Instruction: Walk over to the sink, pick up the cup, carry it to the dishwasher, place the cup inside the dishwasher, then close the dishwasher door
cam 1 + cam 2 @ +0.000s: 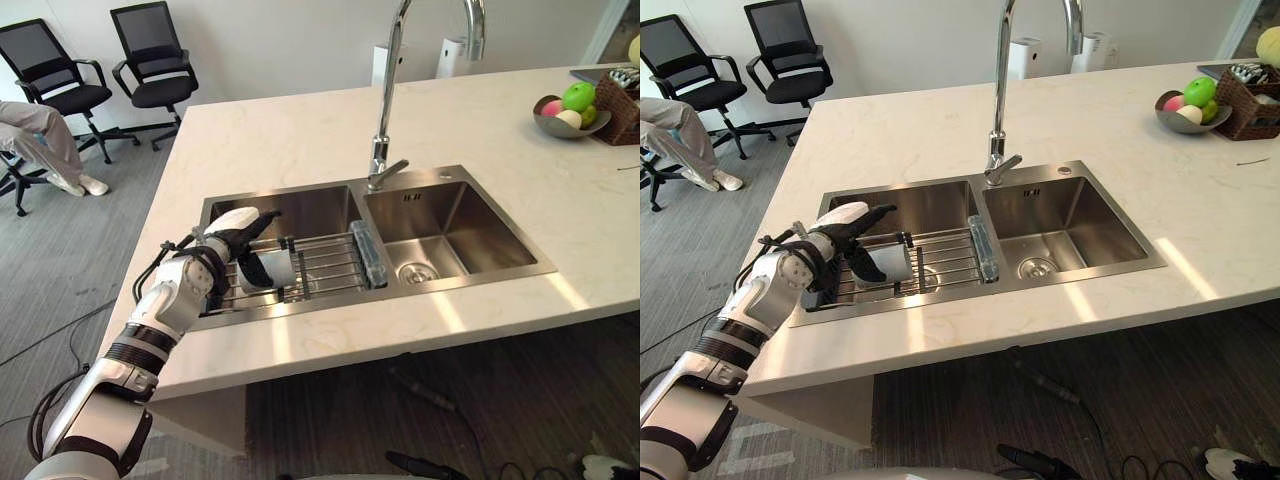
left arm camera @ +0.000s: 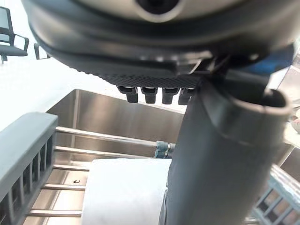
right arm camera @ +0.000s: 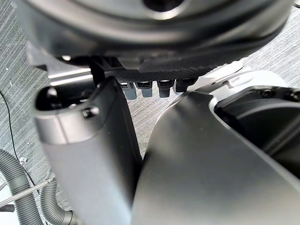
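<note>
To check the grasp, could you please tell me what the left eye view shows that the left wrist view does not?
The left eye view adds the tap. The left wrist view adds the fingertips in a row over the cup. Both show the left hand, cup and rack.

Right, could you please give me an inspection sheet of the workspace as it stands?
Surface: pale stone countertop with a double steel sink; wire rack across the left basin.
Job's things: white cup lying on its side on the rack.
Clutter: fruit bowl, wicker basket.
Robot hands: left robot hand open over the cup; right robot hand open above the floor.
Cables: dark cable on the floor below the counter.
Surroundings: faucet, two office chairs, a seated person.
</note>
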